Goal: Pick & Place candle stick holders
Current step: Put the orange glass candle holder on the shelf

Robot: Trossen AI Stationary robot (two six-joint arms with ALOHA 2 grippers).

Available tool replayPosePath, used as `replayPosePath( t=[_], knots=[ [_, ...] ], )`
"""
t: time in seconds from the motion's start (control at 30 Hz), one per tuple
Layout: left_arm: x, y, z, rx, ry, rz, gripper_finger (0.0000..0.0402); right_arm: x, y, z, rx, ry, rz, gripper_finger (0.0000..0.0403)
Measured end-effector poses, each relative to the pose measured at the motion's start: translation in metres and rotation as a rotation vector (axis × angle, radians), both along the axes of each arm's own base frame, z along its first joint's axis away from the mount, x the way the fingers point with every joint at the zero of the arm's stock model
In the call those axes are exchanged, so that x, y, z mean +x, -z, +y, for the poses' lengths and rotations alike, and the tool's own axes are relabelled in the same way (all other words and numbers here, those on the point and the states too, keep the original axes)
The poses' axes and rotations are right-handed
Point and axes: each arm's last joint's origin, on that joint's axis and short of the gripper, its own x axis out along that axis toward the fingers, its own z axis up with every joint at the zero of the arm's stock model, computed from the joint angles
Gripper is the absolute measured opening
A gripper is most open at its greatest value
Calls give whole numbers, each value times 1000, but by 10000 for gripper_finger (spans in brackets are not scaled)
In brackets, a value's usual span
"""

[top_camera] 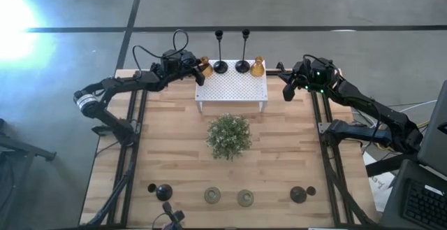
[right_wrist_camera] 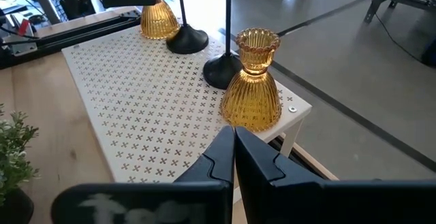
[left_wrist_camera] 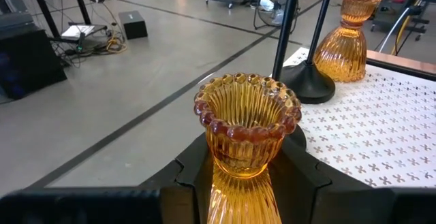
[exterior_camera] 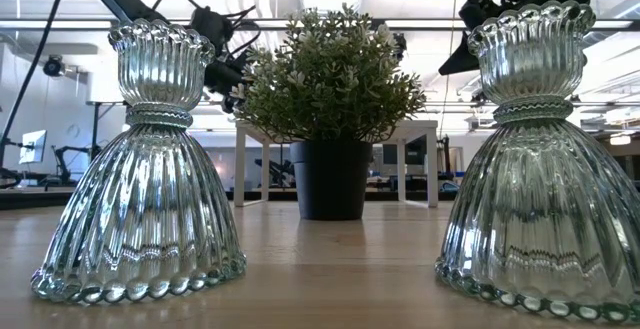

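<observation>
The white perforated stand [top_camera: 230,90] at the table's far middle carries two amber glass holders [top_camera: 204,66] [top_camera: 258,67] and two tall black holders [top_camera: 221,66] [top_camera: 242,66]. My left gripper [top_camera: 198,75] is at the stand's far left corner, around the left amber holder [left_wrist_camera: 246,125]. My right gripper [top_camera: 286,90] is shut and empty, just right of the stand, with the right amber holder [right_wrist_camera: 253,88] ahead of its fingers [right_wrist_camera: 235,159]. Two greenish glass holders [top_camera: 212,196] [top_camera: 245,198] and two short black holders [top_camera: 163,191] [top_camera: 298,194] stand by the near edge. My left gripper has one finger [left_wrist_camera: 189,176] on either side of the amber holder's narrow neck, below its cup. The fingers come level from the table's left side. The holder is upright, its base on the stand [right_wrist_camera: 158,28]. The picture's edge cuts off the place of contact.
A bushy green plant [top_camera: 228,135] in a dark pot [exterior_camera: 330,179] stands at the table's middle, between the stand and the near row. The greenish holders [exterior_camera: 140,169] [exterior_camera: 540,159] fill the low view. Bare wood lies left and right of the plant.
</observation>
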Motion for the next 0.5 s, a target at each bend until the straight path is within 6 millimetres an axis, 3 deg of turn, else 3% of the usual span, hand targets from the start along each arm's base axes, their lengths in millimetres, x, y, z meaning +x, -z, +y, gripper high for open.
replayPosePath(
  t=[0.5],
  knots=[
    [-1,1,0,3,1,11,125,0,0,0,1,1,-1,8]
  ],
)
